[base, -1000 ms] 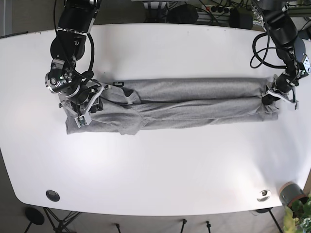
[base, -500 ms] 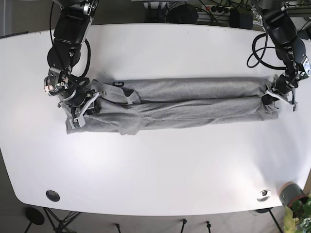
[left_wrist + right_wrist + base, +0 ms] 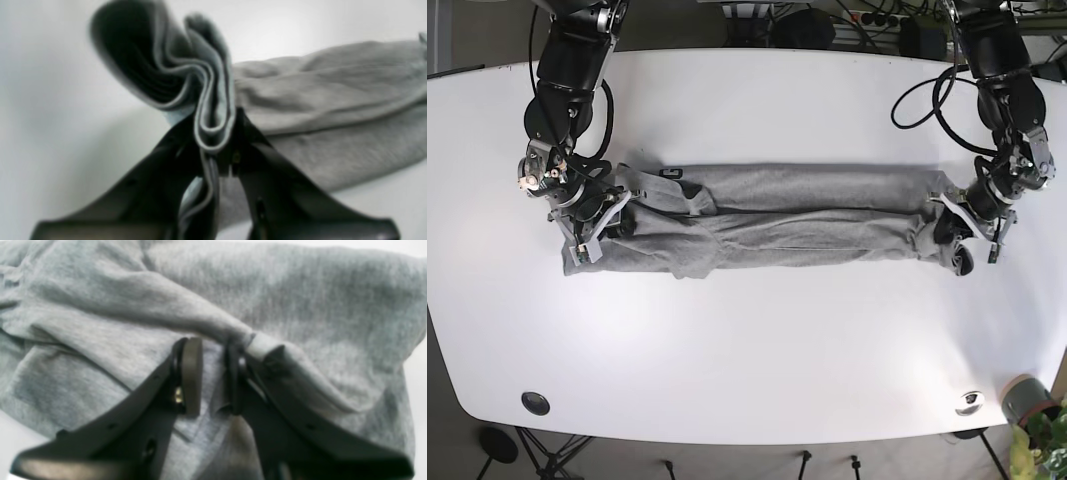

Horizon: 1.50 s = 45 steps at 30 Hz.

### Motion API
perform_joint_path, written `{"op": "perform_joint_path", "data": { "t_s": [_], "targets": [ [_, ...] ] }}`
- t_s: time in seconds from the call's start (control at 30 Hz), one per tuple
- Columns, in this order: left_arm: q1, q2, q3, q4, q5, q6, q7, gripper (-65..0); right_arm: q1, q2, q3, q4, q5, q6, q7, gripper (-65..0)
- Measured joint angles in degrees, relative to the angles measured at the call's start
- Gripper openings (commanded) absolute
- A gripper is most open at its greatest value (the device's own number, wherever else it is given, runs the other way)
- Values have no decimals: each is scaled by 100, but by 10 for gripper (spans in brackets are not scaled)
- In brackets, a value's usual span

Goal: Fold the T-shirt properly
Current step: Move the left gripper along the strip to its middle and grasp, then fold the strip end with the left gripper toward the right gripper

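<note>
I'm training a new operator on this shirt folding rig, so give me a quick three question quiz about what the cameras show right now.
1. True or false: the left gripper is shut on a bunched edge of the grey cotton T-shirt.
2. Multiple choice: in the base view, the T-shirt lies as (A) a long narrow band across the white table, (B) a flat spread-out shirt, (C) a small square stack.
3. Short answer: in the right wrist view, what lies under the right gripper?

Key: 1 true. 2 A. 3 Grey T-shirt fabric, with a ridge of it running into the narrow gap between the jaws.
</note>
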Motion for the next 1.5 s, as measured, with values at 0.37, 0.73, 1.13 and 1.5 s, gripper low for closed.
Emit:
{"op": "perform_joint_path", "data": {
  "t_s": [0.37,0.73,1.13,1.5],
  "targets": [
    [61,911,968,973,1143,-4,57,-650,-13,-2,0,0,17,-2,4,-525],
    [15,2166,1019,828,2319,-2,59,-650,4,-52,4,0,13,-15,-17,-525],
    [-151,2551,1606,662,2422,-15,81,-650,13,-116,0,2,-46,-17,13,-525],
    [-308,2522,1725,144,2428,2,59,-417,15,-129,0,2,-46,-15,4,-525]
  ]
}}
